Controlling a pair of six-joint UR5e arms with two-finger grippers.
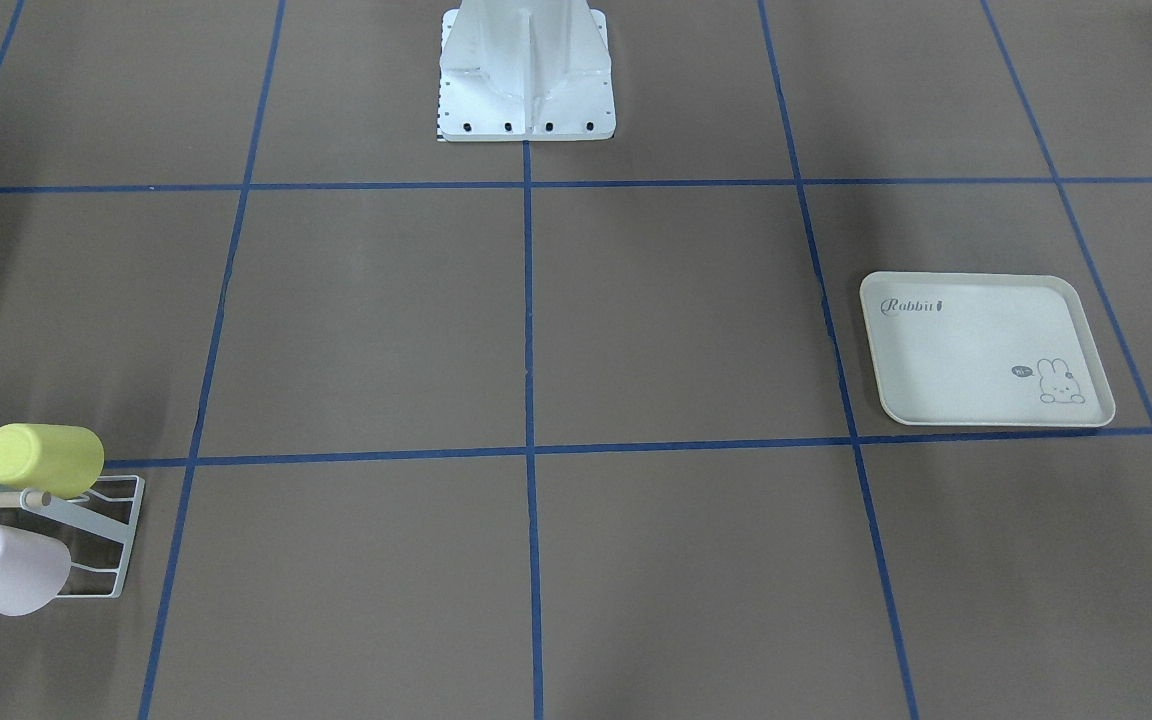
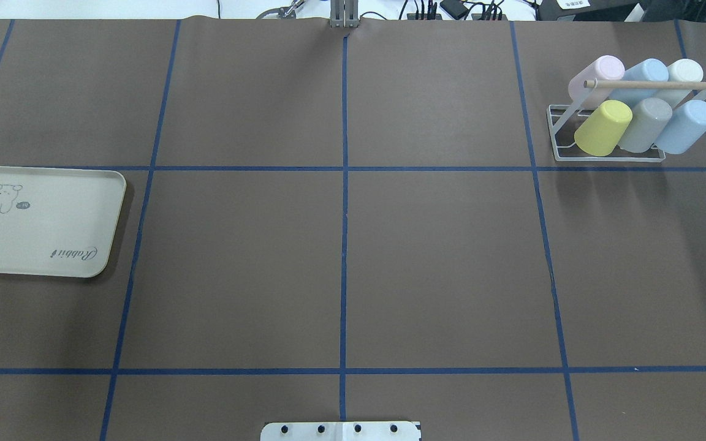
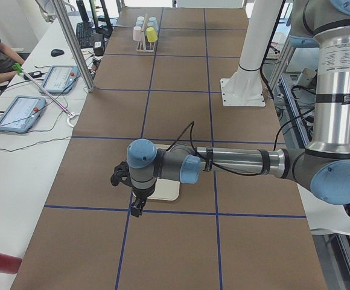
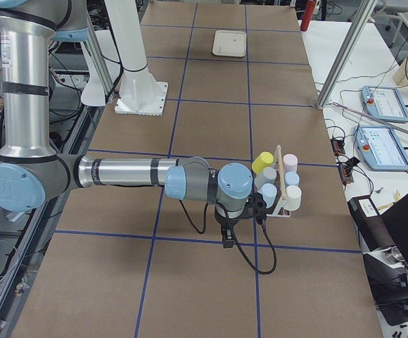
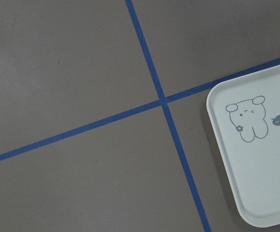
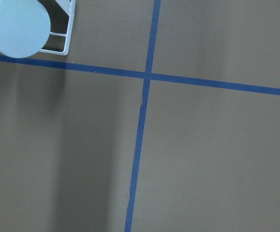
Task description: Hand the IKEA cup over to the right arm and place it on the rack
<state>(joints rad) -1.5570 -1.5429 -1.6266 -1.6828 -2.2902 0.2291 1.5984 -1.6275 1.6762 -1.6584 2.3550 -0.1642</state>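
Note:
The white wire rack point(image 2: 554, 131) with its wooden dowel point(image 2: 647, 84) stands at the far right of the table. Several cups sit on its prongs, among them a yellow cup point(image 2: 602, 127), a grey cup point(image 2: 646, 125) and a pink cup point(image 2: 598, 73). Every cup I see is on the rack. The rack also shows in the front view point(image 1: 126, 545). The right wrist view shows a light blue cup point(image 6: 14, 24) at a rack corner. My left gripper point(image 3: 137, 208) hangs beside the tray. My right gripper point(image 4: 227, 241) hangs beside the rack. I cannot tell whether either is open or shut.
The cream rabbit-printed tray point(image 2: 40, 220) lies at the table's left side, and it also shows in the left wrist view point(image 5: 260, 159). Blue tape lines grid the brown table. The robot's white base plate point(image 1: 526, 90) sits at the near middle edge.

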